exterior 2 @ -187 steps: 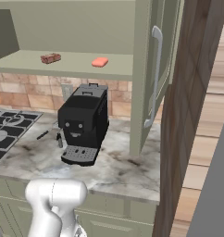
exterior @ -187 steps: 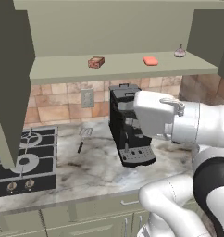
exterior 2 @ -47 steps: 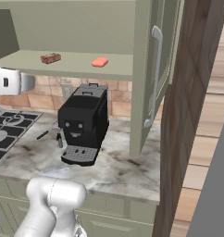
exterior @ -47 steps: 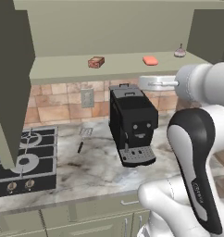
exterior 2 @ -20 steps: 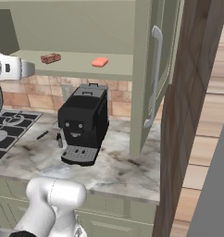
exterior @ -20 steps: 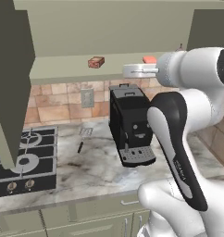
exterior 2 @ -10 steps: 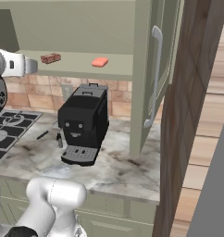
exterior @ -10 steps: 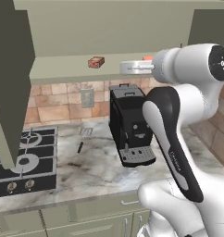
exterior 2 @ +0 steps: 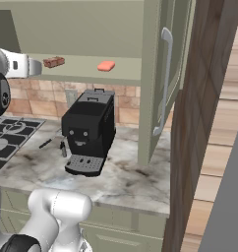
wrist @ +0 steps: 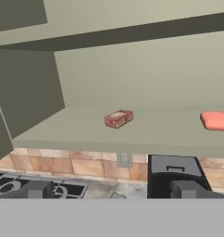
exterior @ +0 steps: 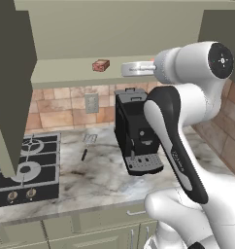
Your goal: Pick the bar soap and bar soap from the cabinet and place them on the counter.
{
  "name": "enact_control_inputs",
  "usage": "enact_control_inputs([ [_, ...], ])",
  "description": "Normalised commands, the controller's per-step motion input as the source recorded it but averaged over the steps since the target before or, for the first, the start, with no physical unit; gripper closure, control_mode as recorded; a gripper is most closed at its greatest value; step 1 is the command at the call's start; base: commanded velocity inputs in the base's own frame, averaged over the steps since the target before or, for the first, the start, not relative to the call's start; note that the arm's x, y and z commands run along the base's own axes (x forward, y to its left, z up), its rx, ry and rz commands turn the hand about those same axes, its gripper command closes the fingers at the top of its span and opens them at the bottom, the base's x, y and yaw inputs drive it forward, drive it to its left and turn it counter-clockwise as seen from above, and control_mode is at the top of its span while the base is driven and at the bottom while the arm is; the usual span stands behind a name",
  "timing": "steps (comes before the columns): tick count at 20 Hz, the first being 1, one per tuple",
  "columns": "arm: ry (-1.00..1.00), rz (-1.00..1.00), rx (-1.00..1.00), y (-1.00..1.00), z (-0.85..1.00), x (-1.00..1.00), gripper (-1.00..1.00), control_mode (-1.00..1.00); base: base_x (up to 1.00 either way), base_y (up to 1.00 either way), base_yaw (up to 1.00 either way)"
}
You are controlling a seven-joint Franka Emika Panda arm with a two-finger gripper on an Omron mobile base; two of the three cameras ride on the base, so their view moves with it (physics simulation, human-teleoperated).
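Gripper (wrist: 111, 190) jaws apart, nothing between them, held level w/ the cabinet (exterior: 66, 29) shelf and just outside its open front. Brown soap (wrist: 118, 118) sits on the shelf ahead of the gripper, roughly centred between the fingers (wrist: 37, 189), not touching. Red soap (wrist: 215, 120) is on the same shelf, further off to the side, well apart from the brown one. Below the gripper: counter (exterior: 100, 172) w/ black coffee machine (exterior: 136, 131) and hob (exterior: 22, 165). Cabinet door (exterior 2: 165, 74) hangs open.

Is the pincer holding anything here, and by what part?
Nothing is held. The open pincer faces the shelf, short of both the orange-brown bar soap and the coral-red one.
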Motion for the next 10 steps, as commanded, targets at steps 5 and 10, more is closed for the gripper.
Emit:
enact_control_inputs([
  [5,0.01,0.0,-0.02,0.05,0.0,0.14,-1.0,-1.0,0.0,0.0,0.0],
  [10,0.0,0.0,-0.02,0.12,-0.02,0.16,-1.0,-1.0,0.0,0.0,0.0],
])
